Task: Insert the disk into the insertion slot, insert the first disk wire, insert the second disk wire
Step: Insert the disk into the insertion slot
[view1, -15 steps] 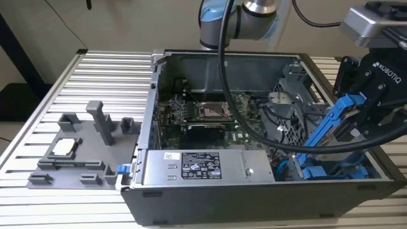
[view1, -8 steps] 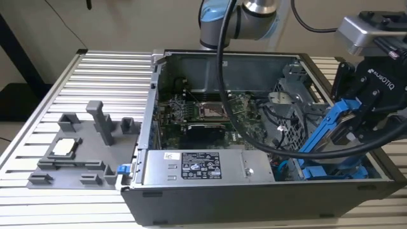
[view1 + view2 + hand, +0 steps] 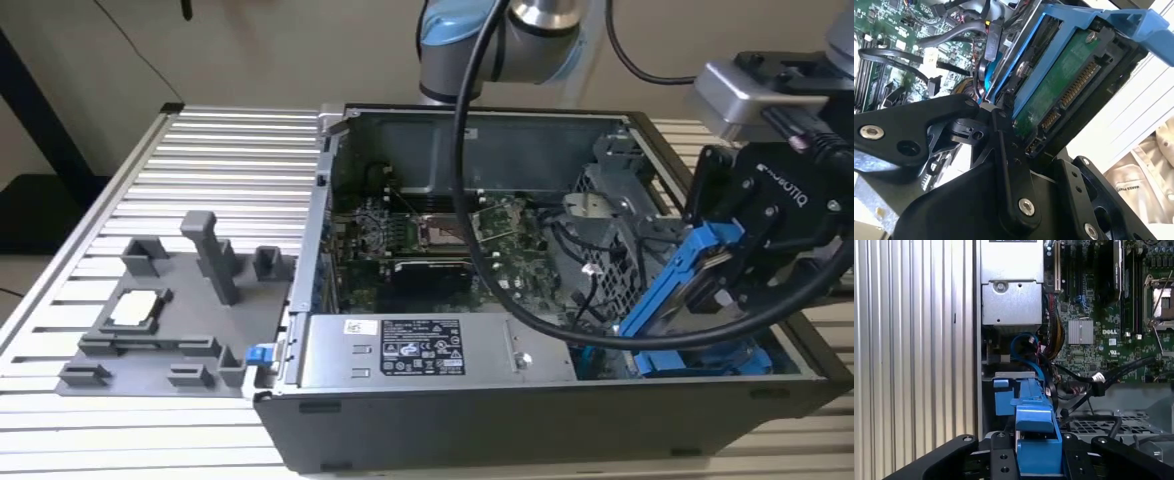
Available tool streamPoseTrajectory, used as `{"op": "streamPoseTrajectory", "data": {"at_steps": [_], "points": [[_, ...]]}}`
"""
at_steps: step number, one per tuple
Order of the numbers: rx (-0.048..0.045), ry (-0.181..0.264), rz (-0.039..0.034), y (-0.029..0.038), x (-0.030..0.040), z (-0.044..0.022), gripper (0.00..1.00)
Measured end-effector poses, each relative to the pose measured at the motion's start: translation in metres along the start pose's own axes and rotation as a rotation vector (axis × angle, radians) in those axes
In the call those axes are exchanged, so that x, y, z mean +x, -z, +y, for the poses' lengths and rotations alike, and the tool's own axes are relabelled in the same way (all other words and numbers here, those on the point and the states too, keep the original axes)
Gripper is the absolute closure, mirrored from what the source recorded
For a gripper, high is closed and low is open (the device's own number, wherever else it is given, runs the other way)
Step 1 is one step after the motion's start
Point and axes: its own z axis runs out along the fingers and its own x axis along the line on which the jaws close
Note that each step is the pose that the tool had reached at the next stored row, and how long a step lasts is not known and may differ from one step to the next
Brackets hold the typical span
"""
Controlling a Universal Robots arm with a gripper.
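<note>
My gripper (image 3: 731,280) is shut on the disk (image 3: 674,290), a drive clipped in a bright blue carrier. It holds the disk steeply tilted over the open computer case, at the near corner on the exterior view's right. In the second wrist view the disk (image 3: 1054,95) shows its green circuit board and connector pins, with black fingers (image 3: 1009,165) clamped on its sides. In the first wrist view the disk (image 3: 1036,435) stands edge-on between the fingers. The insertion slot's perforated metal cage (image 3: 607,265) lies just beneath and beside the disk. Loose black cables (image 3: 1104,377) with a white label hang near it.
A grey labelled power-supply box (image 3: 400,350) fills the case's near side, with the green motherboard (image 3: 427,240) behind it. A grey plastic fixture tray (image 3: 160,310) sits on the ribbed metal table (image 3: 227,150) at the exterior view's left. A thick black cable (image 3: 534,320) loops across the case.
</note>
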Motion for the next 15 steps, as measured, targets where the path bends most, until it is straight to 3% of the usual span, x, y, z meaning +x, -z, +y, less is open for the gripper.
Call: {"op": "streamPoseTrajectory", "data": {"at_steps": [15], "points": [[-0.0002, 0.0, -0.0023, -0.0224, -0.0056, -0.0017, 0.67]]}}
